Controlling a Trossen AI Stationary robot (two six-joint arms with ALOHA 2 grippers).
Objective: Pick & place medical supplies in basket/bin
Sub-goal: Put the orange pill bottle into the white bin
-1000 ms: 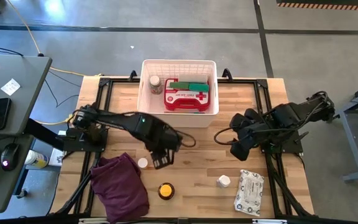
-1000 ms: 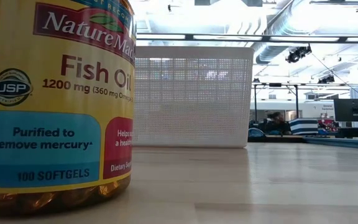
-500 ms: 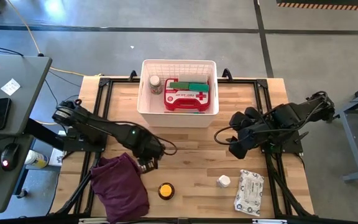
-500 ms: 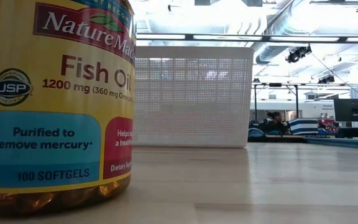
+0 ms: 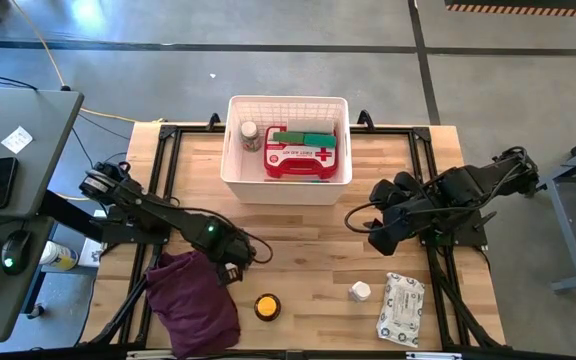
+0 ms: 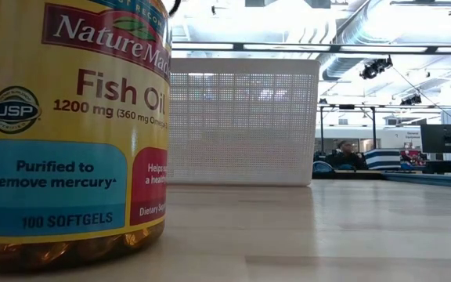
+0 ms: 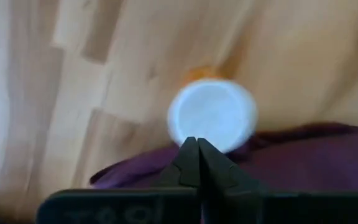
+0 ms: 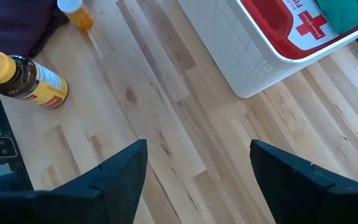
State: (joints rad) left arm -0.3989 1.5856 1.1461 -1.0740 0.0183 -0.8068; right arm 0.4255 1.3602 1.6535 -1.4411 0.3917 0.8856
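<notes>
The small white-capped amber bottle (image 7: 211, 115) is standing upright on the surface beside the purple cloth (image 5: 196, 298), lying just ahead at twelve o'clock of the nearer left end effector (image 7: 196, 158), whose fingers are closing empty, while the right end effector (image 8: 197, 165) is waiting open.

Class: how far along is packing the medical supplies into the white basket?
Done: the red first-aid case, a green roll and a small bottle lie in the basket. In hand: the left gripper, shut, sits over a white-capped bottle without gripping it. Left: the fish oil bottle, small white bottle and wipes pack. The right gripper waits open.
</notes>
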